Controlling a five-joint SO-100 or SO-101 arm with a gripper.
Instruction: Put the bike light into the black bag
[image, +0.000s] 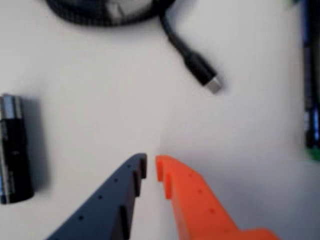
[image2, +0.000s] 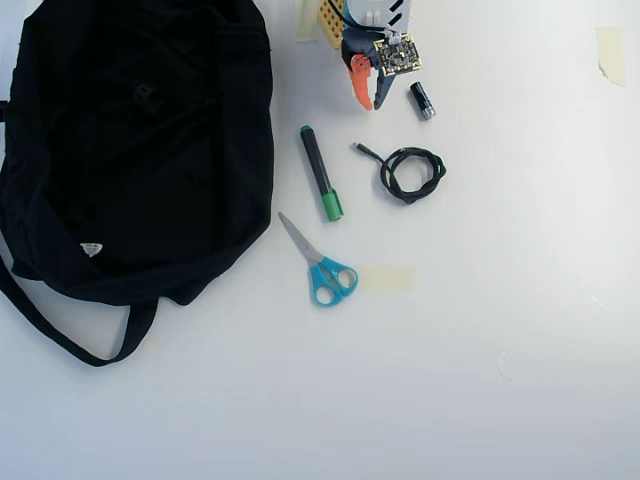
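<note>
You are looking at the two-finger gripper (image2: 368, 103), one finger orange and one dark blue, sitting at the top centre of the overhead view with its tips pointing down the frame. In the wrist view its jaws (image: 151, 167) are standing nearly together with only a thin gap between the tips, and nothing is lying between them, so they are closed on empty air above the bare white table (image2: 480, 330).

The large floppy black fabric bag (image2: 130, 150), with its long strap and small white triangular label, is filling the upper left of the overhead view, well apart from the gripper. The bike light is not showing in either view; it is possibly already inside the bag or hidden under the arm, but you cannot tell from these frames.

Around the gripper you are seeing only other items: a small black cylinder with a silver tip (image2: 422, 101) just beside it at the right, a coiled black cable (image2: 408, 173) below, a green-capped black marker (image2: 321, 172) and blue-handled scissors (image2: 322, 268) lower in the centre.

You are either at the very start or already finished; the light's place is deciding which
</note>
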